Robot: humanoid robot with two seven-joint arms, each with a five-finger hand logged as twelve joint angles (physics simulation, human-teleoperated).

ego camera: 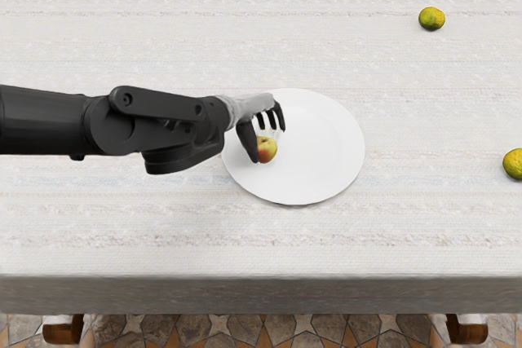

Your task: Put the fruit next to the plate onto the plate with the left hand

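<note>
One arm is in view: the left arm (pixel 49 120), dark and bulky, enters from the picture's left edge and reaches level across the table (pixel 163 226) to the left rim of the white plate (pixel 322 152). The left hand (pixel 258 122) sits over the plate's left portion. Its fingers (pixel 276 116) are curled downward and the thumb (pixel 245 141) is bent in from the near side, so that the digits close about a small apple (pixel 267 150), red on one flank and yellow on the other. The thumb tip touches the apple's left side; the fingertips stand at its top. The apple lies within the plate's outline, near its left edge and well short of its centre. Whether the apple rests on the plate surface or is held just clear of it cannot be told from this angle. The plate is round and lies flat at about the middle of the table. Two further fruits lie on the tabletop, both well apart from the plate: a green-yellow citrus fruit (pixel 431 18) toward the far right corner, and a second citrus fruit (pixel 514 164) at the right edge of the picture, partly cut off. Below the table's front edge, patterned floor tiles (pixel 261 336) and two wooden legs (pixel 61 330) show
</note>
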